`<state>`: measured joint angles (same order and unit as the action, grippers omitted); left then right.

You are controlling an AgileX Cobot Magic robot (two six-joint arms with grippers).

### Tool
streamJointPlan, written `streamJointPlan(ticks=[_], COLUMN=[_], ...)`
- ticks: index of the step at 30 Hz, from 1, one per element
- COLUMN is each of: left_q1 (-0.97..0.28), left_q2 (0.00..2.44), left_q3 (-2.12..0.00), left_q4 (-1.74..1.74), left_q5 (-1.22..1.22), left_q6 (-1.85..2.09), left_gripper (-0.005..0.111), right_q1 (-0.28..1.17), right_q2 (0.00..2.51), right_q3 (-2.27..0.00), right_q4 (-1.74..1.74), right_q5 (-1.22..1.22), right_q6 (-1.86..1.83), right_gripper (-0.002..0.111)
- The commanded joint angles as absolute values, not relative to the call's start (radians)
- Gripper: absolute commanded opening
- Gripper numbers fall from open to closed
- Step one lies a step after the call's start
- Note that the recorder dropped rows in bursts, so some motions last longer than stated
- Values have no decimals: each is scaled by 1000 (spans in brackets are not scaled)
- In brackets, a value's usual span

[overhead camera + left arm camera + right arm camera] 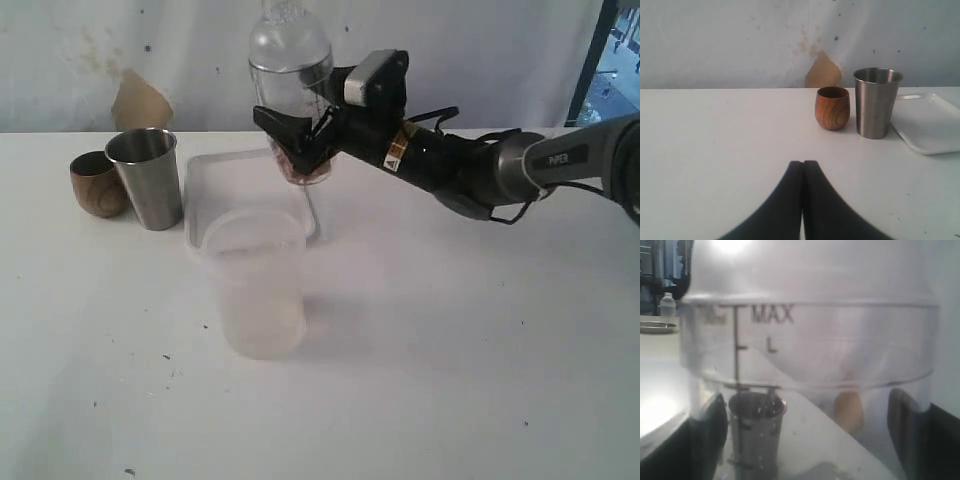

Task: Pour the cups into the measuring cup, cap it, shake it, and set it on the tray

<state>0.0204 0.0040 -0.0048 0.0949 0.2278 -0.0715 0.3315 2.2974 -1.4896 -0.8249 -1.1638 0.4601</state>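
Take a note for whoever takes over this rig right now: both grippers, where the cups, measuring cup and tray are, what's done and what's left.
Left gripper: shut, empty, facing the wooden cup and steel tumbler.
Right gripper: closed on the measuring cup, held up in the air, well above the table and tray.
Both cups stand upright left of the tray.
Done: brownish contents sit in the measuring cup, and a domed cap looks to be on.
Left: shaking cannot be confirmed; set it on the tray and release.
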Motion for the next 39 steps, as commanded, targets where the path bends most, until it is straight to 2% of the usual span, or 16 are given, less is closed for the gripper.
streamJointPlan(ticks=[1, 9, 14, 25, 39], left_q1=[17, 17, 17, 17, 17], left_q2=[0, 0, 0, 0, 0], left_q3=[0, 0, 0, 0, 0], left_q4=[93, 93, 93, 93, 93], left_q5=[225, 225, 225, 225, 225], left_q6=[-70, -70, -70, -70, -70], left_gripper=[0, 0, 0, 0, 0], right_q1=[280, 109, 85, 89, 87], right_q2=[2237, 2122, 2167, 2272, 2261], right_q3=[-1399, -1141, -1046, -1047, -1069], right_q4=[-819, -821, -826, -847, -899], right_q5=[-1221, -1221, -1221, -1221, -1221], right_q6=[437, 378, 233, 212, 224], right_gripper=[0, 0, 0, 0, 0])
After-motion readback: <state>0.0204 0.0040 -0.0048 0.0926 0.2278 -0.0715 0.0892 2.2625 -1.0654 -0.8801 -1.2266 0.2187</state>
